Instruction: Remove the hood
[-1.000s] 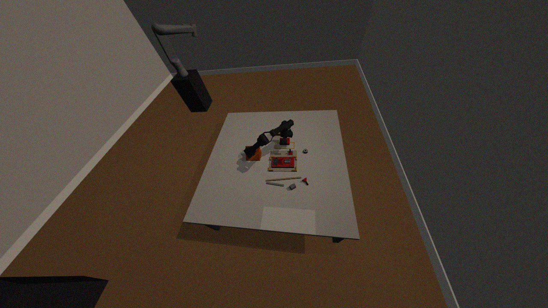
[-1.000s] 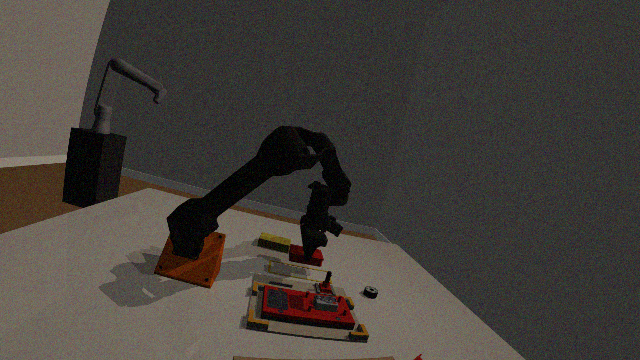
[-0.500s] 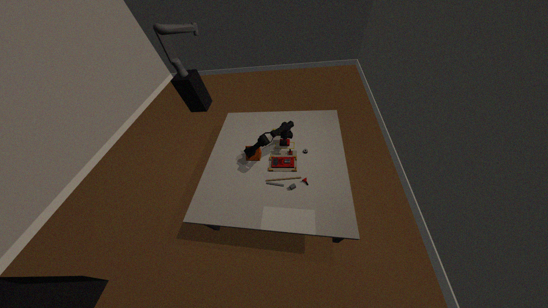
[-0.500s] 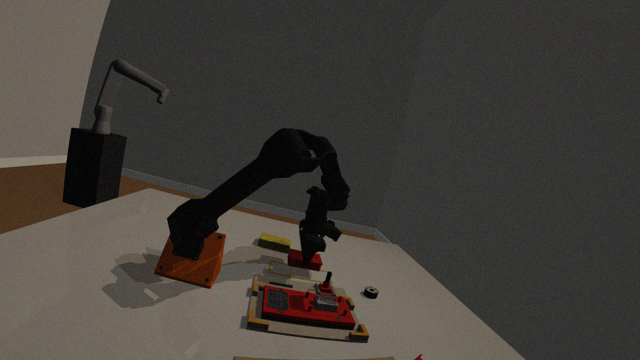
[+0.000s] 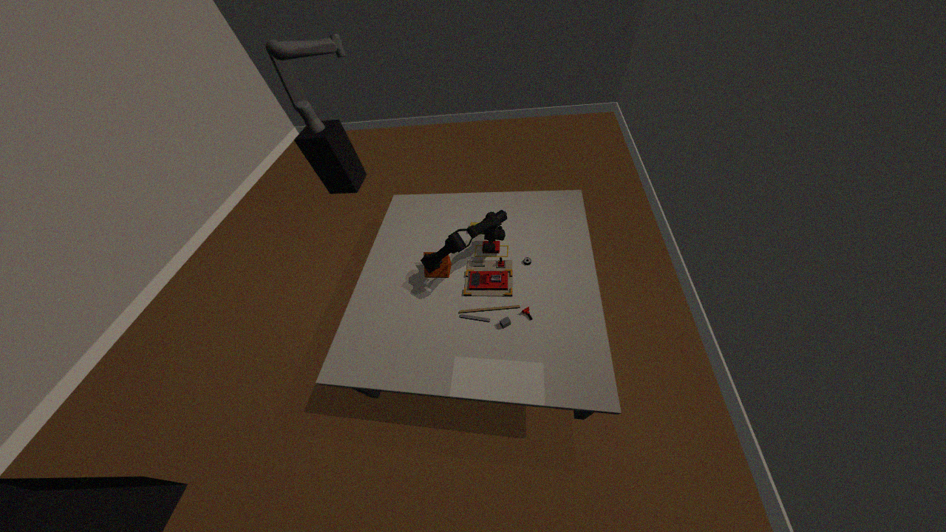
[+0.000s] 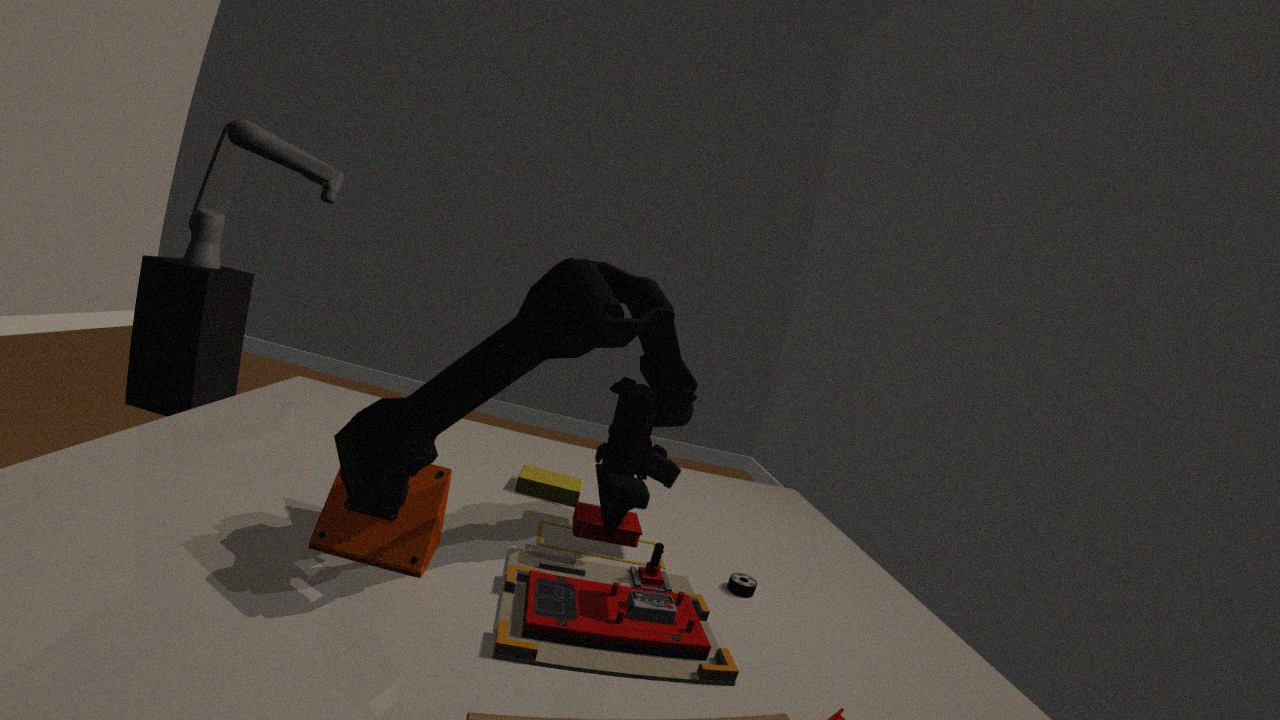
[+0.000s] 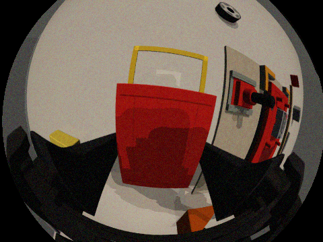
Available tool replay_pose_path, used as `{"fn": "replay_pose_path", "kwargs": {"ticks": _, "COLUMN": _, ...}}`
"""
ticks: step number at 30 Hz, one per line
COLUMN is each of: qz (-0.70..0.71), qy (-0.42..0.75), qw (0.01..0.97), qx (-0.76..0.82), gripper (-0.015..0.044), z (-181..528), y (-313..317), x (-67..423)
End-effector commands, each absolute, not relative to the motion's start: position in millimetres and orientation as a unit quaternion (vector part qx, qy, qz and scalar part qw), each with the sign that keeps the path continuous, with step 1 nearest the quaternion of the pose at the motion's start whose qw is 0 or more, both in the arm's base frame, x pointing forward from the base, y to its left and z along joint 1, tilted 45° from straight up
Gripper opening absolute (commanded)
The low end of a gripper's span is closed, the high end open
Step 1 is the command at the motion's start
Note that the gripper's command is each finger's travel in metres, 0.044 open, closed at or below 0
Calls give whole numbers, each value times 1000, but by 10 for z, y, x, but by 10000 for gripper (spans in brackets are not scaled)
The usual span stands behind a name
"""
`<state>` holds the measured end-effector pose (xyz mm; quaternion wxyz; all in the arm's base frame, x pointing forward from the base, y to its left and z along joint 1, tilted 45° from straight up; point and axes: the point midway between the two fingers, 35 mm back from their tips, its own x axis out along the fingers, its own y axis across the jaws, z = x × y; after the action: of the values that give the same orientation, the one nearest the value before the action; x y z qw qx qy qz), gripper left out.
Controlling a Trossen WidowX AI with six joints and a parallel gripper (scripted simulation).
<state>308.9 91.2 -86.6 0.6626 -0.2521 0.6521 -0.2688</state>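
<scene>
My gripper [image 5: 490, 248] [image 6: 614, 524] [image 7: 160, 142] is shut on the red hood [image 5: 487, 241] [image 6: 587, 523] [image 7: 163, 134]. It holds the hood level, low over the table. The marked area is a yellow-outlined rectangle [image 5: 508, 250] [image 6: 542, 533] [image 7: 171, 51]. In the wrist view only its far end shows beyond the hood's far edge. The red toy car [image 5: 489, 280] [image 6: 617, 613] [image 7: 269, 126] lies on its pale board [image 6: 608, 664] beside the marked area, with its engine bay uncovered.
The arm's orange base [image 5: 436, 266] [image 6: 384, 528] stands left of the board. A yellow block [image 6: 548, 483] [image 7: 64, 138] and a black wheel [image 5: 527, 260] [image 6: 741, 583] [image 7: 228, 11] lie nearby. A wooden stick [image 5: 488, 309], a grey bar [image 5: 474, 318], a grey block [image 5: 504, 323] and a red piece [image 5: 526, 312] lie nearer the front.
</scene>
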Motion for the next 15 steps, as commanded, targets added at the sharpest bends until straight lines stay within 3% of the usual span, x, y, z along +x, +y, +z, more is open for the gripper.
{"fn": "replay_pose_path", "kwargs": {"ticks": 1, "qz": -268, "qy": 652, "qw": 661, "qx": -258, "gripper": 0, "z": -879, "y": 894, "x": 3081}}
{"fn": "replay_pose_path", "kwargs": {"ticks": 15, "qz": -268, "qy": 652, "qw": 661, "qx": -258, "gripper": 0, "z": -927, "y": 848, "x": 3082}}
